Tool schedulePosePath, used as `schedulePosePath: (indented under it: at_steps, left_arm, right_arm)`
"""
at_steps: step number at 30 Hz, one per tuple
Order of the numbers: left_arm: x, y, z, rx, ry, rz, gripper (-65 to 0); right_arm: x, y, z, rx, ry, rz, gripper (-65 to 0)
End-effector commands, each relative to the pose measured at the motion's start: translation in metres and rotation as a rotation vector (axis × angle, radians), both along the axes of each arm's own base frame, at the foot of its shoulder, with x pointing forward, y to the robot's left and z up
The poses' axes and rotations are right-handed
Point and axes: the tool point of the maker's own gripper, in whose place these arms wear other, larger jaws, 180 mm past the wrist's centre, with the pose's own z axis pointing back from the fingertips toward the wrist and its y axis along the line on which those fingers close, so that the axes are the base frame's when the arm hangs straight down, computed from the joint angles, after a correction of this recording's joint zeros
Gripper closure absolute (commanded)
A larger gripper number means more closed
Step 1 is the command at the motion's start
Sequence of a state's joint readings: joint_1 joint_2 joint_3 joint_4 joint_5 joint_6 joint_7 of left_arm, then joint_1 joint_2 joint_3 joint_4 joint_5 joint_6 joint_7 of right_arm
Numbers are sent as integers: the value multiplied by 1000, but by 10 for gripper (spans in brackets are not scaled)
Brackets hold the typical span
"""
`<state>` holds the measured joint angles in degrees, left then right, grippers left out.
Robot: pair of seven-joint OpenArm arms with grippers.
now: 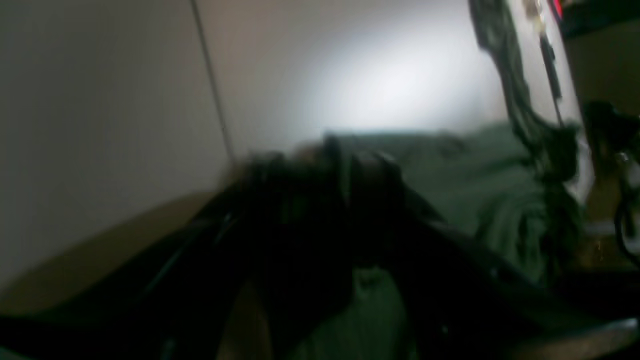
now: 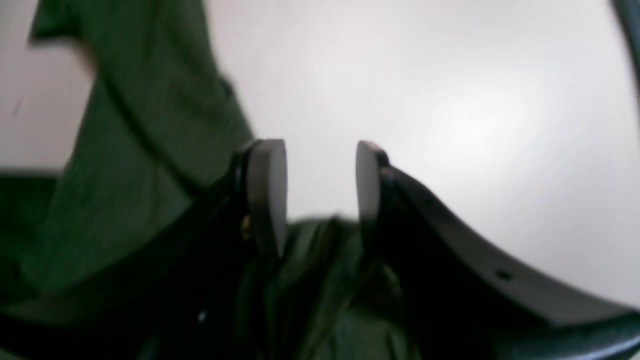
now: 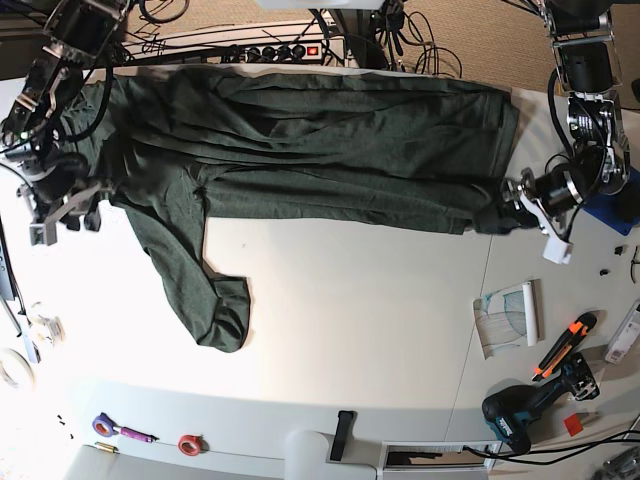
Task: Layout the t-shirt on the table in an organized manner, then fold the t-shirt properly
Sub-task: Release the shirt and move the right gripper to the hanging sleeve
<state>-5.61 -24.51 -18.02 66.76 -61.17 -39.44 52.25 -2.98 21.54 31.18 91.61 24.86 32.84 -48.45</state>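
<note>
A dark green t-shirt [image 3: 300,140] lies spread along the far side of the white table [image 3: 350,300], with one sleeve [image 3: 215,300] trailing toward the middle. My left gripper [image 3: 508,205] is at the shirt's right end. In the blurred left wrist view its dark fingers [image 1: 345,165] are partly open at the green cloth [image 1: 470,180]. At the shirt's left end is my right gripper [image 3: 80,203]. In the right wrist view that gripper [image 2: 320,185] stands open, its pads [image 2: 267,190] apart, with cloth [image 2: 320,280] bunched low between the fingers.
A drill [image 3: 520,410], an orange cutter [image 3: 560,345] and a folded paper [image 3: 505,315] lie at the near right. Two tape rolls [image 3: 188,443] sit at the near left. A power strip [image 3: 250,50] and cables run behind the table.
</note>
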Motion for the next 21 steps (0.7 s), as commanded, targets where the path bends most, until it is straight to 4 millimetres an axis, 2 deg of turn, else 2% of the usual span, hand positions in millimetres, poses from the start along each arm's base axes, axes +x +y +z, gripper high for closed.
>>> schedulePosePath:
  at_steps: [1, 6, 9, 12, 14, 16, 18, 21]
  left_arm:
    - [16, 11, 21, 10, -80, 23, -259]
    - [28, 17, 28, 61, -116, 30, -271]
    - [37, 19, 38, 59, -149, 41, -271]
    - [54, 29, 60, 60, -224, 73, -271]
    - [65, 35, 75, 80, -260, 74, -271]
    - [74, 41, 86, 118, -285, 72, -271]
    - [81, 48, 92, 169, -297, 69, -272]
    - [89, 61, 96, 245, -301, 94, -331]
  right_arm:
    - [12, -6, 24, -28, -78, 3, -230]
    - [28, -5, 43, -26, -140, 0, -230]
    - [34, -1, 46, -51, -150, 21, -230]
    - [39, 12, 37, -108, -107, 79, -265]
    - [44, 27, 30, -140, -91, 130, -302]
    - [50, 44, 22, -174, -78, 180, -310]
    - [56, 59, 14, -201, -70, 212, -310]
    - [65, 71, 3, -278, -45, 223, -310]
